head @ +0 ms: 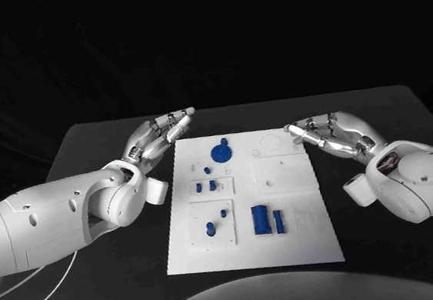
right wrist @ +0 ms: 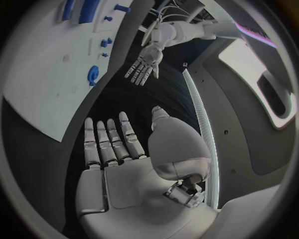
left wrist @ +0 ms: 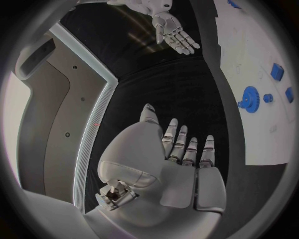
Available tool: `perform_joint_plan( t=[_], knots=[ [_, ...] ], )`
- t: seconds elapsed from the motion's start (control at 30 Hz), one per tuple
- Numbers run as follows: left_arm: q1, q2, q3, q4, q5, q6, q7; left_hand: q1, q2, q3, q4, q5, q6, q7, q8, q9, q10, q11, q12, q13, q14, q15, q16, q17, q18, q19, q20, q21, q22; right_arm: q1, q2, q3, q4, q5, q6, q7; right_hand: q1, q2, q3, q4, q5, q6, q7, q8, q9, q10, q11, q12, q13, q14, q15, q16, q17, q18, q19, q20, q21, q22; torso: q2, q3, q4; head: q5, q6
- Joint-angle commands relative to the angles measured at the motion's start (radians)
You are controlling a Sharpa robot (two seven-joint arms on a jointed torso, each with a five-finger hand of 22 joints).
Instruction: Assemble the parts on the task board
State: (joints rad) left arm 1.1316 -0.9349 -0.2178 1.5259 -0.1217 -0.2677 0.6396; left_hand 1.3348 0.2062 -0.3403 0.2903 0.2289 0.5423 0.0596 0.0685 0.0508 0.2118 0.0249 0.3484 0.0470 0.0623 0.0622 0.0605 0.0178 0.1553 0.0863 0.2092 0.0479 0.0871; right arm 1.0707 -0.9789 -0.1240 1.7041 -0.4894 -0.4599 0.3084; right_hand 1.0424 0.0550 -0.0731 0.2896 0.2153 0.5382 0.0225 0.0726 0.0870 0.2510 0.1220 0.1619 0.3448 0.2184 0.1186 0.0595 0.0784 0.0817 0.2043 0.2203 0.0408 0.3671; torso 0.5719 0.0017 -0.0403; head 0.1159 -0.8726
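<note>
The white task board lies in the middle of the black table. A blue gear sits near its far end, also seen as the blue gear and the blue gear. Small blue pegs stand left of centre, and two long blue blocks lie nearer me. My left hand hovers flat beside the board's far left corner, fingers straight, holding nothing. My right hand hovers at the far right edge, fingers spread, nothing in it. Each wrist view shows its own palm: left hand, right hand.
Bare black table runs on both sides of the board and beyond its far end. A blue piece stands on a raised square plate at the board's near left.
</note>
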Motion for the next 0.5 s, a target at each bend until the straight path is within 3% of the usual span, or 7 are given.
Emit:
perform_joint_plan(
  t=[0.03,0.07,0.13,0.27,0.37,0.47,0.5],
  knots=[
    [0.000,0.016,0.000,-0.005,-0.020,-0.048,0.090,-0.030,-0.008,-0.011,0.001,-0.042,-0.118,-0.024,-0.022,-0.010,-0.077,-0.025,-0.096,-0.009,-0.044,0.008,-0.043,-0.011,0.003,-0.058,0.001,-0.033,-0.049,-0.003,0.013,0.000,-0.037,0.286,0.202,0.157,0.013,0.010,-0.032,0.005,-0.029,-0.352,-0.162,-0.042,-0.060,-0.163,-0.080,-0.085,-0.156,-0.195,-0.036,-0.048,-0.068,-0.013,-0.189,0.004,-0.030,-0.286,-0.006,0.0030,0.0025,-0.009,0.000],
    [0.000,0.021,0.000,-0.009,-0.020,-0.044,0.086,-0.042,-0.013,-0.014,0.001,-0.062,-0.172,-0.042,-0.018,-0.014,-0.109,-0.041,-0.131,-0.012,-0.058,0.006,-0.056,-0.016,0.000,-0.074,-0.002,-0.041,-0.067,-0.003,0.017,0.000,-0.049,0.282,0.215,0.166,0.022,0.014,-0.052,0.006,-0.035,-0.395,-0.192,-0.051,-0.065,-0.192,-0.112,-0.097,-0.198,-0.215,-0.046,-0.058,-0.077,-0.008,-0.203,0.004,-0.039,-0.349,-0.006,0.0035,0.0027,-0.010,0.000],
    [-0.001,0.032,0.000,-0.015,-0.020,-0.037,0.076,-0.064,-0.027,-0.009,0.002,-0.088,-0.235,-0.072,-0.035,-0.017,-0.154,-0.071,-0.181,-0.018,-0.062,0.008,-0.060,-0.018,0.004,-0.082,-0.009,-0.045,-0.078,-0.006,0.025,0.000,-0.069,0.266,0.232,0.182,0.047,0.021,-0.076,0.002,-0.040,-0.452,-0.241,-0.057,-0.072,-0.218,-0.147,-0.107,-0.243,-0.218,-0.063,-0.060,-0.078,-0.007,-0.204,-0.003,-0.041,-0.367,-0.004,0.0042,0.0032,-0.015,0.000],
    [-0.003,0.053,0.000,-0.028,-0.024,-0.030,0.066,-0.097,-0.061,0.024,0.003,-0.117,-0.292,-0.106,-0.040,-0.021,-0.190,-0.101,-0.216,-0.023,-0.062,0.003,-0.060,-0.018,0.015,-0.085,-0.012,-0.047,-0.084,-0.017,0.036,0.000,-0.094,0.236,0.256,0.199,0.076,0.037,-0.119,0.000,-0.043,-0.476,-0.266,-0.062,-0.075,-0.232,-0.150,-0.104,-0.281,-0.218,-0.073,-0.060,-0.078,0.006,-0.204,-0.011,-0.041,-0.367,-0.002,0.0019,0.0064,-0.019,0.000],
    [-0.005,0.068,0.000,-0.037,-0.034,-0.025,0.063,-0.105,-0.073,0.040,0.003,-0.121,-0.298,-0.114,-0.040,-0.021,-0.194,-0.108,-0.217,-0.024,-0.062,-0.005,-0.060,-0.018,0.018,-0.085,-0.010,-0.047,-0.084,-0.024,0.044,0.000,-0.112,0.206,0.273,0.203,0.090,0.035,-0.133,0.002,-0.056,-0.487,-0.261,-0.063,-0.077,-0.236,-0.133,-0.102,-0.295,-0.218,-0.074,-0.060,-0.078,0.014,-0.204,-0.016,-0.041,-0.367,0.001,0.0020,0.0087,-0.018,0.000],
    [-0.008,0.079,0.000,-0.044,-0.044,-0.021,0.061,-0.107,-0.077,0.047,0.003,-0.122,-0.298,-0.115,-0.040,-0.021,-0.195,-0.111,-0.217,-0.024,-0.062,-0.010,-0.060,-0.018,0.019,-0.085,-0.011,-0.047,-0.085,-0.030,0.053,0.000,-0.125,0.182,0.284,0.206,0.095,0.039,-0.143,0.002,-0.067,-0.492,-0.256,-0.064,-0.078,-0.238,-0.119,-0.098,-0.304,-0.218,-0.101,-0.060,-0.078,0.020,-0.204,-0.021,-0.041,-0.367,0.002,0.0021,0.0097,-0.018,0.000],
    [-0.006,0.073,-0.001,-0.041,-0.018,-0.026,0.034,-0.473,-0.111,0.131,-0.087,-0.152,-0.369,-0.060,-0.068,-0.051,-0.212,-0.025,-0.254,-0.047,-0.062,-0.062,-0.060,-0.018,-0.046,-0.086,-0.070,-0.048,-0.087,-0.026,0.048,0.000,-0.118,0.208,0.212,0.157,-0.254,-0.055,-0.075,-0.086,-0.109,-0.538,-0.187,-0.073,-0.087,-0.251,-0.122,-0.162,-0.345,-0.218,-0.119,-0.060,-0.078,-0.082,-0.204,-0.077,-0.041,-0.367,0.000,0.0024,0.0072,-0.018,0.000]
  ],
)
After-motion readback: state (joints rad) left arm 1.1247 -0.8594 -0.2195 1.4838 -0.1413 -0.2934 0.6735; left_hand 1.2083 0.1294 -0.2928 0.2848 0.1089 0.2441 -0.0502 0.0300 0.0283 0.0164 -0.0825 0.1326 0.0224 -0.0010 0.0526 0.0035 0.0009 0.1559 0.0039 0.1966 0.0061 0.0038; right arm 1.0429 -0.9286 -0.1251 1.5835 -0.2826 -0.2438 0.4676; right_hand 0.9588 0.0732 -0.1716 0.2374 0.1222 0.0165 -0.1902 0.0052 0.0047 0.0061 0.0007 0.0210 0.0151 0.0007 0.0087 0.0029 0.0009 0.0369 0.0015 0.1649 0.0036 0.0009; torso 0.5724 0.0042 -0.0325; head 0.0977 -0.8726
